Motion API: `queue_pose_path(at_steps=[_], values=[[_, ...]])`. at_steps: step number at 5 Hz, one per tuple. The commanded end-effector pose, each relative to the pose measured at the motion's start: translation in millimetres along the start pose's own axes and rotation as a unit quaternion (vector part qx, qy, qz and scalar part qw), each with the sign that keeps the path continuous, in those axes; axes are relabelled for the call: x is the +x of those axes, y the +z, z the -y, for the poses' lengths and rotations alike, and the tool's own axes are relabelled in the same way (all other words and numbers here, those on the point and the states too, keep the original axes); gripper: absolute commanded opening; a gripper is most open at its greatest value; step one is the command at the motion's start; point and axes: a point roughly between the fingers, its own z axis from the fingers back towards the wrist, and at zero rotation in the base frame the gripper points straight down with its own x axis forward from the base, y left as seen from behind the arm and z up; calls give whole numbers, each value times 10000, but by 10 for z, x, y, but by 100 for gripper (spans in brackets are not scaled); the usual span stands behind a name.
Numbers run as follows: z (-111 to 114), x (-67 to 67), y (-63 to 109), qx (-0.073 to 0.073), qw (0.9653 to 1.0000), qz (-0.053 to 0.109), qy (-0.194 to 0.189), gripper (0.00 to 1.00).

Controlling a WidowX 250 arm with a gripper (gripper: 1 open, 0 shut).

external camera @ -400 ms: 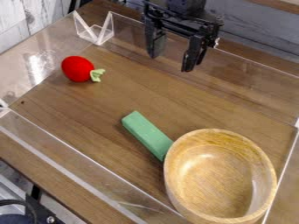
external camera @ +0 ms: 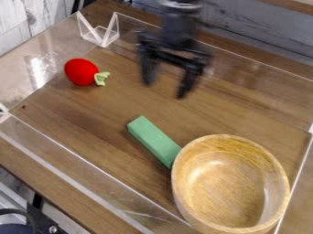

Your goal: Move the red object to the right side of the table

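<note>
So I'm bringing my gripper [external camera: 169,84], jaws wide and top center, over to the red fruit [external camera: 82,72] at upper left, and I'm thinking straddle its round body, stem pointing clear, before squeezing gently.

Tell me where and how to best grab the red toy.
Probably come down from above on the red toy's round body, with the open tool straddling its sides. It is small and rounded, with nothing on top; the green stem sticks out sideways, so avoid pinching that.
</note>
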Motion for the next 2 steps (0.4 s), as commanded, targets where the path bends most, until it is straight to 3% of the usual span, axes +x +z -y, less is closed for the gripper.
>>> queue_pose_path(at_steps=[1, 2], values=[[-385, 65, 114, -98, 9996, 248, -31, 100], [-802, 15, 105, -269, 9989, 302, 222, 100]])
